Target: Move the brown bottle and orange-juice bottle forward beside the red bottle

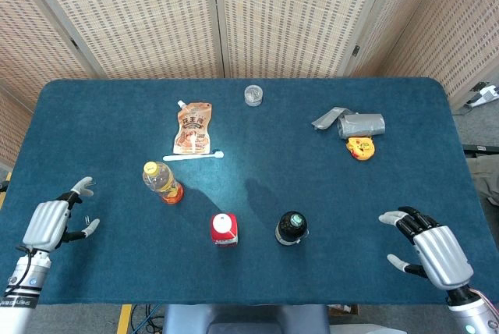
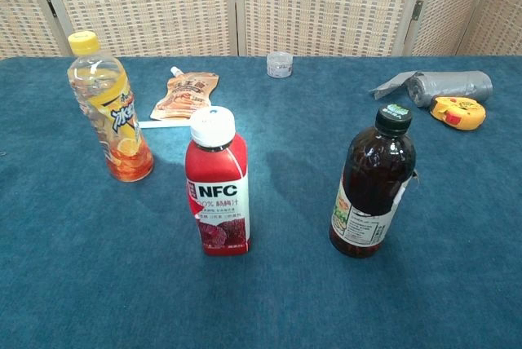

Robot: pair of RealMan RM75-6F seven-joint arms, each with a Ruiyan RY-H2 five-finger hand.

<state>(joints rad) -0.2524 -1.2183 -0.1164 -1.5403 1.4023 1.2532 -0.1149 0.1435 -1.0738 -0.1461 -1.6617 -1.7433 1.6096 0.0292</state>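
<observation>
The red bottle (image 1: 224,229) (image 2: 217,183) with a white cap stands upright near the table's front edge. The brown bottle (image 1: 291,228) (image 2: 373,183) with a black cap stands upright to its right, a small gap between them. Further back and to the left stands the orange-juice bottle (image 1: 162,182) (image 2: 109,107), yellow-capped. My left hand (image 1: 52,223) hovers open over the table's left side, well left of the juice bottle. At the front right corner my right hand (image 1: 431,252) is open and holds nothing. Neither hand appears in the chest view.
A brown drink pouch (image 1: 193,126) and a white spoon (image 1: 192,156) lie behind the juice bottle. A small clear jar (image 1: 253,95) sits at the back centre. A grey tape roll (image 1: 360,125) and a yellow tape measure (image 1: 359,147) lie at the back right.
</observation>
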